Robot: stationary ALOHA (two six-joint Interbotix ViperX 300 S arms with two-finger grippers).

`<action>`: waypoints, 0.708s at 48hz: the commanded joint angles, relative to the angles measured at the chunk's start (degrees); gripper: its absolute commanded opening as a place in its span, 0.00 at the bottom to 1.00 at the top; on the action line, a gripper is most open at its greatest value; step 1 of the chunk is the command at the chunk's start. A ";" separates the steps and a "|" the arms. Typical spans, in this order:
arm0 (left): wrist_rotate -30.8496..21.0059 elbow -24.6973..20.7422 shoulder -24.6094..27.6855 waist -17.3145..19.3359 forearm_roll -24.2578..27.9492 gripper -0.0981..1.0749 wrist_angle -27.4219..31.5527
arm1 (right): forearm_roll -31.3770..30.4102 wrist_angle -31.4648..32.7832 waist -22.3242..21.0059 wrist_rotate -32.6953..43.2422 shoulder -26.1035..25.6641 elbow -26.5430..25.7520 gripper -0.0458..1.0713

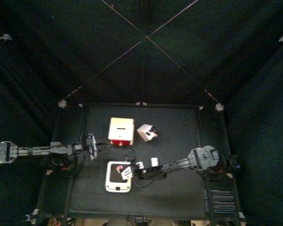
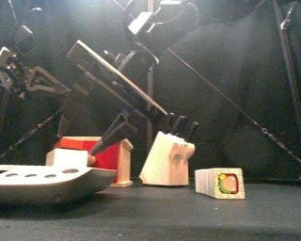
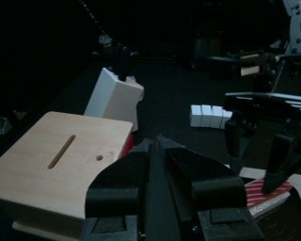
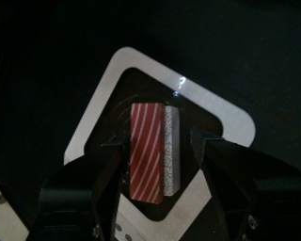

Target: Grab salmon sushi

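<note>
The salmon sushi (image 4: 154, 151) is a red-and-white striped slab with a grey strip along one side, lying on a white rounded tray (image 4: 109, 85). In the top view it (image 1: 118, 179) sits at the table's front middle. My right gripper (image 4: 160, 160) is open just above it, one jaw on each side, not touching that I can see. It also shows in the top view (image 1: 132, 169). My left gripper (image 1: 95, 146) rests at the left by the yellow-red block (image 1: 120, 132), jaws together and empty.
A pale lump (image 1: 147, 134) lies right of the yellow-red block. In the front view a red-fronted wooden box (image 2: 90, 155), a pale wooden block (image 2: 166, 160) and a small sushi roll (image 2: 220, 182) stand behind the tray (image 2: 27, 181).
</note>
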 commanded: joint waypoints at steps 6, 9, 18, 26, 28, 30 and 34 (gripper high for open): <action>0.09 -0.62 0.09 0.18 -0.09 0.59 -0.18 | 2.72 1.14 0.44 -5.01 -2.46 -4.31 0.83; 0.09 -0.62 0.18 0.09 -0.09 0.59 -0.18 | 4.04 1.58 0.35 -7.29 -1.67 -5.54 0.83; 0.09 -0.62 0.18 0.09 -0.09 0.59 -0.18 | 8.79 4.39 0.09 -13.10 0.35 -7.73 0.83; 0.09 -0.62 0.18 0.09 -0.09 0.59 -0.09 | 11.60 6.50 0.00 -16.79 1.93 -8.88 0.83; 0.09 -0.62 0.09 0.18 0.00 0.59 -0.09 | 12.22 6.59 0.00 -17.40 2.29 -9.23 0.83; 0.09 -0.62 0.09 0.09 0.00 0.59 -0.09 | 12.57 6.50 0.09 -17.75 2.55 -9.58 0.83; 0.09 -0.62 0.18 0.18 -0.09 0.59 -0.09 | 12.74 6.59 0.09 -17.93 3.16 -10.20 0.83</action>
